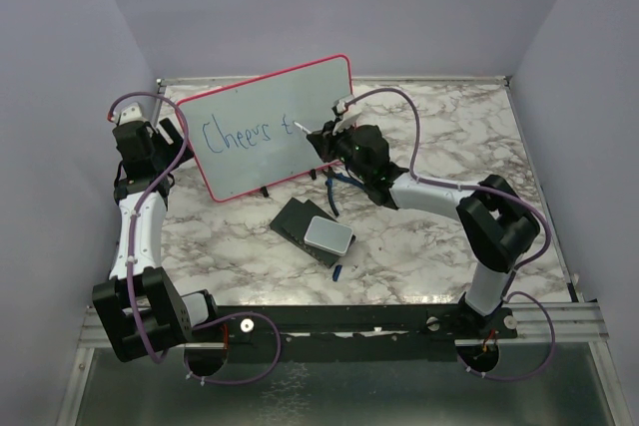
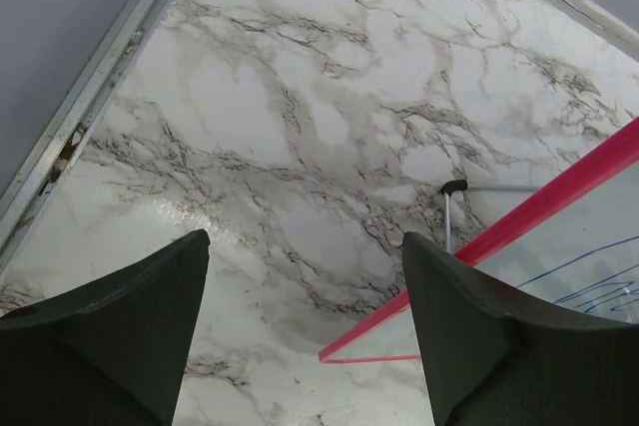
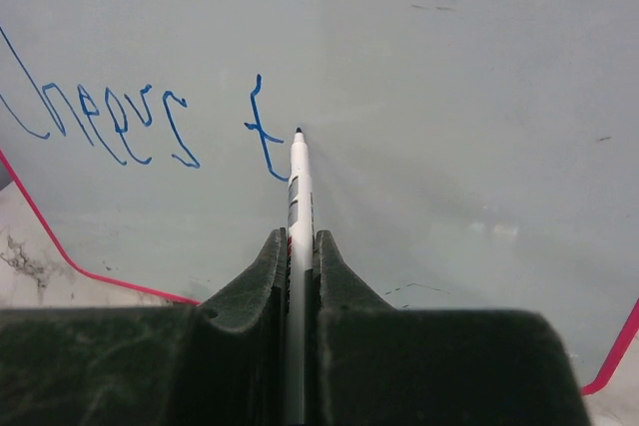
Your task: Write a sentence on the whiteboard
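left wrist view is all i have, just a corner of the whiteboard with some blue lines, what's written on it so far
Observer: The sentence so far reads "Cheers" plus a lone "t", in blue, on one line.
Operator: is the pen on the board right now
Observer: The right gripper is shut on a marker, with its tip at the whiteboard just right of that "t".
Operator: where's the eraser
Observer: An eraser lies on the marble table, in front of the board and apart from it.
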`<state>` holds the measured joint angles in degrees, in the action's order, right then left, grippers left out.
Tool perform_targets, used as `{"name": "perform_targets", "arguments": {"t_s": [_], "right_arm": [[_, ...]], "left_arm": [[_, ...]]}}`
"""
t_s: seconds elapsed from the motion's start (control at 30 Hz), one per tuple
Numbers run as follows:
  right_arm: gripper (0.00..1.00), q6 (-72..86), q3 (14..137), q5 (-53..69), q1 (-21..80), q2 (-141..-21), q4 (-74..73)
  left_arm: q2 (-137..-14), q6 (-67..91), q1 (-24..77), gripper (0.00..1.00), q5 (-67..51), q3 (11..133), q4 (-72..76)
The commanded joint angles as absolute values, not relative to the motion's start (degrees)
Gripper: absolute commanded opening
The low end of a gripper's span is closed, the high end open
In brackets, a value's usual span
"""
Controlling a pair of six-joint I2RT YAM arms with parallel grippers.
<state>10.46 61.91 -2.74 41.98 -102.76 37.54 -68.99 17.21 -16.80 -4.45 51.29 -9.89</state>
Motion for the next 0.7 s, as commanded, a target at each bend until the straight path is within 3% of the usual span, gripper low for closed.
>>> {"name": "perform_targets", "arguments": {"t_s": [0.0,0.67], "right_arm": [[0.01,9.89,64.06,-3.85,41.81,-104.47,37.12],[0.01,9.93,62.15,-3.53,41.83,-104.36,35.60]], "left_arm": [[-67.68,16.90,-16.08,0.80,-5.32,50.83,-8.89],[-67.50,16.88,-15.99,0.80,-5.27,50.80,-8.86]]}}
